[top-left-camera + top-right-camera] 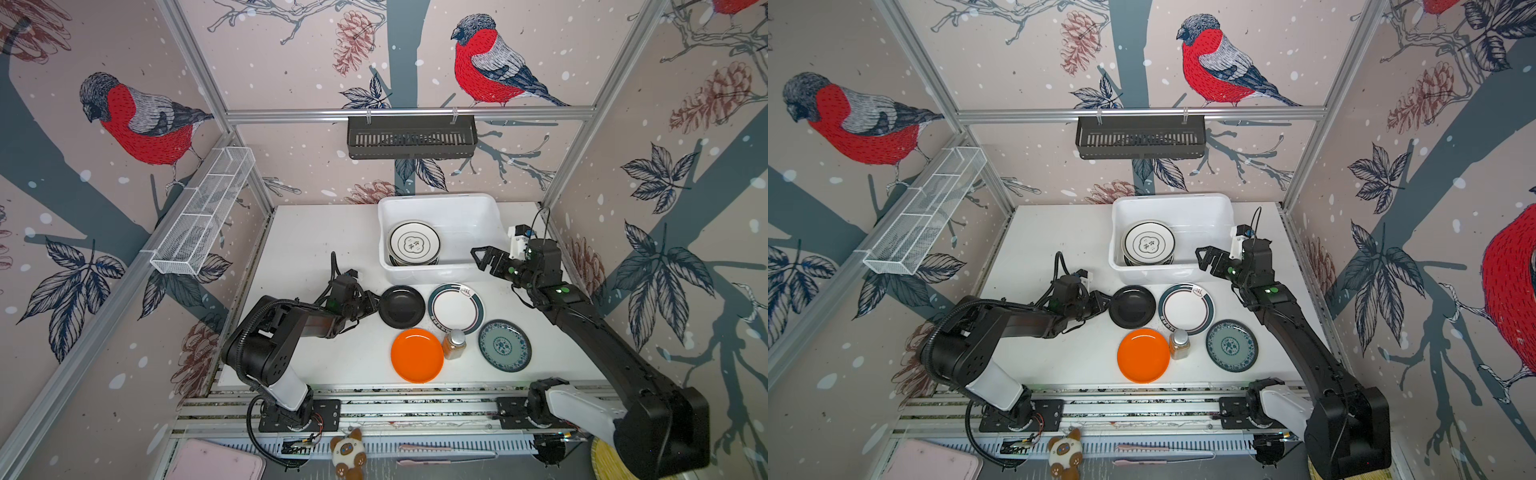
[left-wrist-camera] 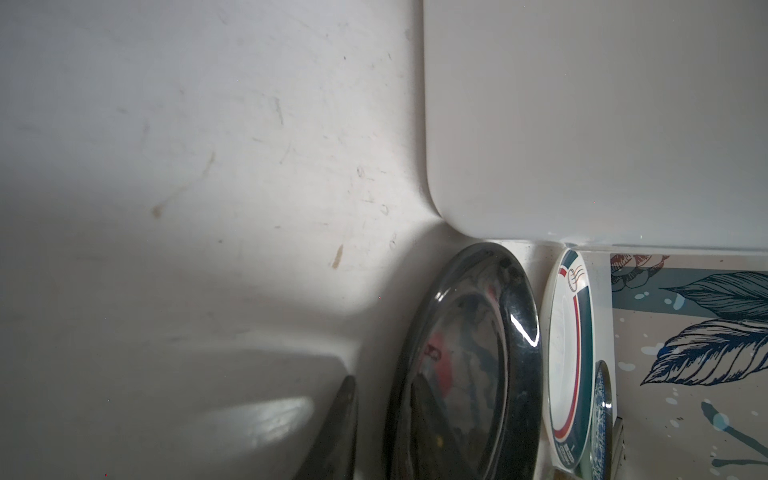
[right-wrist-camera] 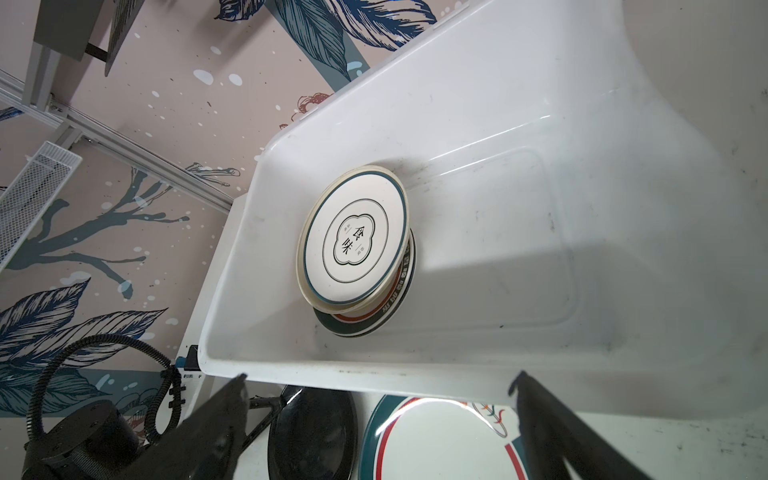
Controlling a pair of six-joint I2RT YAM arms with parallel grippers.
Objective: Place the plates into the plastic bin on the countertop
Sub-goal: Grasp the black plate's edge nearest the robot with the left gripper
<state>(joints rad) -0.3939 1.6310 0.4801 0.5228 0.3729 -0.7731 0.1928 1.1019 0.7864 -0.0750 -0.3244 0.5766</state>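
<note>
Robot test cell — aluminium frame (image 1: 409, 113), wallpapered panels (image 1: 291, 62)

White bin (image 1: 440, 272) holds plate stack (image 1: 413, 243), left side. Black plate (image 1: 401, 306), teal-rim plate (image 1: 455, 307), orange plate (image 1: 417, 355) & patterned plate (image 1: 504, 345) lie flat on countertop (image 1: 316, 249).

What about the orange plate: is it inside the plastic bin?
No, the orange plate lies on the countertop, in front of the plastic bin and beside the amber bottle.
</note>
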